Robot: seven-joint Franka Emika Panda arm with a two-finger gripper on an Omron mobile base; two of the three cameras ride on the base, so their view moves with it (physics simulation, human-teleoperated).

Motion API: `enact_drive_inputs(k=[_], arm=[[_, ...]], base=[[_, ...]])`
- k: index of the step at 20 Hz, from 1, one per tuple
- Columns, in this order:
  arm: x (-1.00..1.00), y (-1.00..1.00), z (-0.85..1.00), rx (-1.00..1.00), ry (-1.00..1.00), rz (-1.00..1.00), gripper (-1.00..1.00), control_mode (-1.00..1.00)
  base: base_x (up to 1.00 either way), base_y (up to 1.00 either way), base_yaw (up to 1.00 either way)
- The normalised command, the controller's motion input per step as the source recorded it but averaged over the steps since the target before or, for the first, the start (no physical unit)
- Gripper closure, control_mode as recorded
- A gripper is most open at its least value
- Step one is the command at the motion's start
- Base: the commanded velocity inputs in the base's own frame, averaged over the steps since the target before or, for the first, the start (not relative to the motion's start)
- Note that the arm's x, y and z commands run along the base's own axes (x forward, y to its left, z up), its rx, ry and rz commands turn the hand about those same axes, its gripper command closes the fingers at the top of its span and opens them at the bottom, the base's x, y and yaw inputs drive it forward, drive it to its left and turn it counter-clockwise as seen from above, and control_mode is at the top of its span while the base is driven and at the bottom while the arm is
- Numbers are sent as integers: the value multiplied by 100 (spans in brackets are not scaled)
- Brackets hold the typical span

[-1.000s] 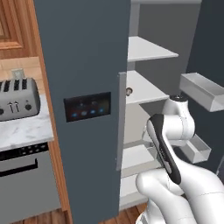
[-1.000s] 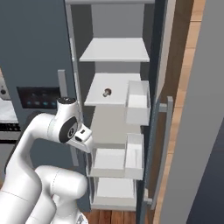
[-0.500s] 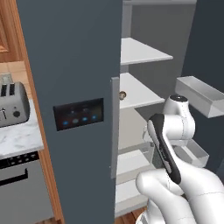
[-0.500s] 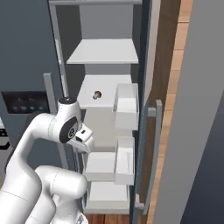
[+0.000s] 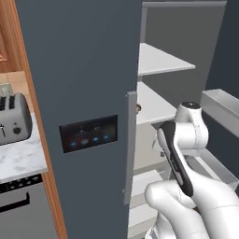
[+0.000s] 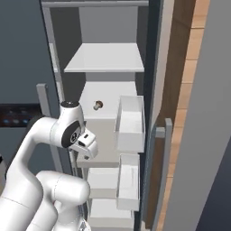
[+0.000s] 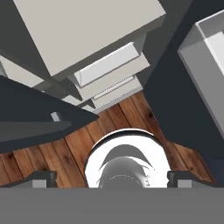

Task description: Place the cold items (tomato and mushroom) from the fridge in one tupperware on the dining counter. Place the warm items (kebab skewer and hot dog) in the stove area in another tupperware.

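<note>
The fridge (image 5: pixel 84 70) stands with its left door shut and its right side open onto white shelves (image 6: pixel 106 56). A small brown mushroom (image 6: pixel 97 105) sits on the middle shelf; in the left base view the mushroom (image 5: pixel 138 108) peeks out past the door edge. My arm is folded in front of the open side, below that shelf. My gripper (image 7: pixel 112 178) points down at the wooden floor, open and holding nothing. The tomato, tupperware, dining counter, kebab skewer and hot dog are out of view.
White door bins (image 6: pixel 131 122) hang on the open right door, with another bin (image 6: pixel 128 180) lower down. A grey handle (image 5: pixel 130 144) runs down the shut door beside a black light panel (image 5: pixel 88 134). A toaster (image 5: pixel 11 121) stands on the marble worktop at left.
The whole scene has shifted down and grown in both base views, so the base has driven closer to the fridge's open side. The arm's pose and the open gripper look the same.
</note>
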Motion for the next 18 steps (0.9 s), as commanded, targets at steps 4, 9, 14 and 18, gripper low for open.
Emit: enact_drive_inputs(k=[4,9,14,18], arm=[[0,0,0,0,0,0,-100,100],[0,0,0,0,0,0,-100,100],[0,0,0,0,0,0,-100,100],[0,0,0,0,0,0,-100,100]], base=[[7,-46,4],[10,-31,9],[27,0,17],[12,0,7]])
